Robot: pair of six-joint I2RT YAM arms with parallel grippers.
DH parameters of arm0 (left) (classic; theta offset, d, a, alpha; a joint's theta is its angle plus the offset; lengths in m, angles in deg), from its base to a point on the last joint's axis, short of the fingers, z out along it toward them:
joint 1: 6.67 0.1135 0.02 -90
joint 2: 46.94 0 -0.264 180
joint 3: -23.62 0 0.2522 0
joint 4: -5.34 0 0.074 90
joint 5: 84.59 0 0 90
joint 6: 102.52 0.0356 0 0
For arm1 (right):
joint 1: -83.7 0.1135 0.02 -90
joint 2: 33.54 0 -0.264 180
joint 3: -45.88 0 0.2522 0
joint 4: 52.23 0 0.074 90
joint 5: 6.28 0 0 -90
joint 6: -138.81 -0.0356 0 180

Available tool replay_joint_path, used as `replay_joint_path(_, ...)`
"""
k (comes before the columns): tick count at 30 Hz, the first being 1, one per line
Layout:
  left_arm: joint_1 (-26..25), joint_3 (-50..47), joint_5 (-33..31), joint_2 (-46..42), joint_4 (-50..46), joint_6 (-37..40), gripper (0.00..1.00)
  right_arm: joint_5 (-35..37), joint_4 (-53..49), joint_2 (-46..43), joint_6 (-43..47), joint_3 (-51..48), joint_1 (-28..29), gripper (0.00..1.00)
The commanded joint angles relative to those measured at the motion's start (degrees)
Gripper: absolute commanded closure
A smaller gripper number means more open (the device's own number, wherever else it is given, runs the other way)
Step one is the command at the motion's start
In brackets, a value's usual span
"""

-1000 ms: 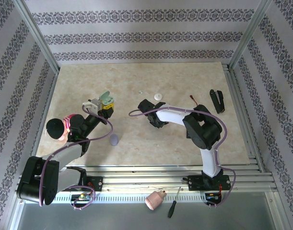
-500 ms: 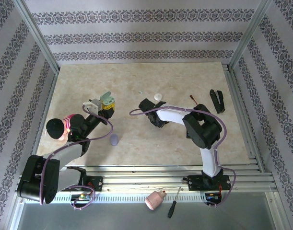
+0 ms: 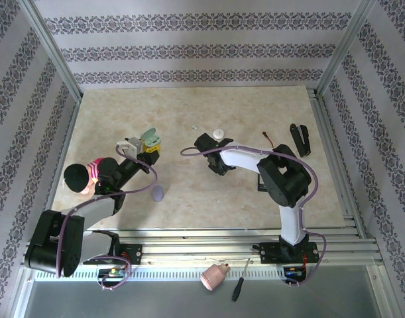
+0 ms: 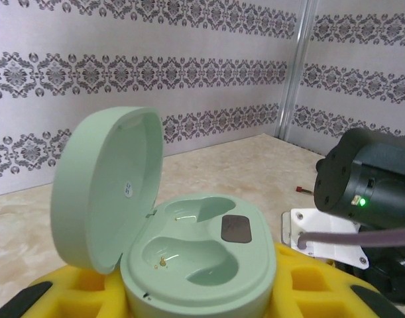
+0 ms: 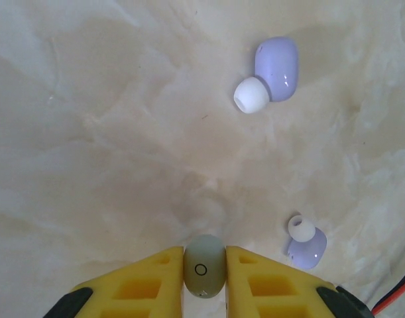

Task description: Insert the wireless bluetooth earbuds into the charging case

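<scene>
Clamping a smooth, egg-shaped mint earbud (image 5: 203, 273) is the right pincer (image 5: 204, 255) — yellow, blocky.

Between right gripper (image 5: 204, 255) fingers first earbud (image 5: 204, 266), second earbud (image 5: 307, 244) just right, third earbud (image 5: 272, 71) well ahead, charging case (image 4: 199, 248) within left gripper (image 4: 195, 291)

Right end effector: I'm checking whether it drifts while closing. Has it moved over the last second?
Yes, slightly: in the top view the right end effector has edged toward the far wall, closer to the small white disc.
</scene>
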Motion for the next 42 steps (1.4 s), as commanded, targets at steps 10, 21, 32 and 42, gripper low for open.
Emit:
replay_joint_path(10, 0.9, 1.2, 9.3, 7.3, 12.9, -3.0, 0.84, -27.9, 4.0, -13.9, -17.1, -5.4, -8.1, 0.79)
replay_joint_path(21, -1.6, 2.0, 15.1, 14.7, 20.4, -3.5, 0.84, -36.1, 7.7, -18.2, -33.2, -12.0, -15.6, 0.81)
replay_joint_path(32, -7.9, 3.8, 14.5, 16.4, 10.2, 6.6, 0.84, -34.6, 12.6, -22.2, -38.6, -16.2, -16.2, 0.84)
replay_joint_path(42, -9.8, 7.1, 21.4, 23.3, 16.8, 0.8, 0.85, -48.5, 12.1, -33.3, -23.3, -15.1, -11.9, 0.82)
